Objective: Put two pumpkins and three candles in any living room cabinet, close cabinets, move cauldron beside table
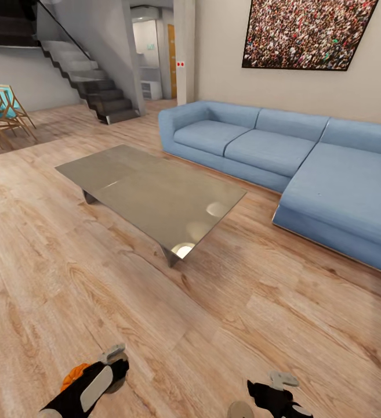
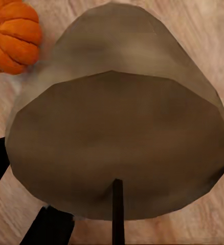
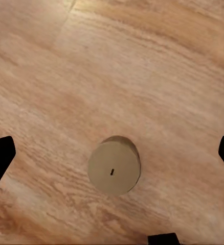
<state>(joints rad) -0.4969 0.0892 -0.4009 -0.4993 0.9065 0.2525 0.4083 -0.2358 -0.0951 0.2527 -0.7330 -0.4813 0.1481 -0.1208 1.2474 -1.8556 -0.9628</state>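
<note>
Lower left of head view: left gripper, a pumpkin just beside it on the floor. Its wrist view shows a candle close up between the jaws, seemingly clamped for carrying. Centre: low glass coffee table. Lower right: right gripper, jaws apart above a second candle standing on the floor.
</note>
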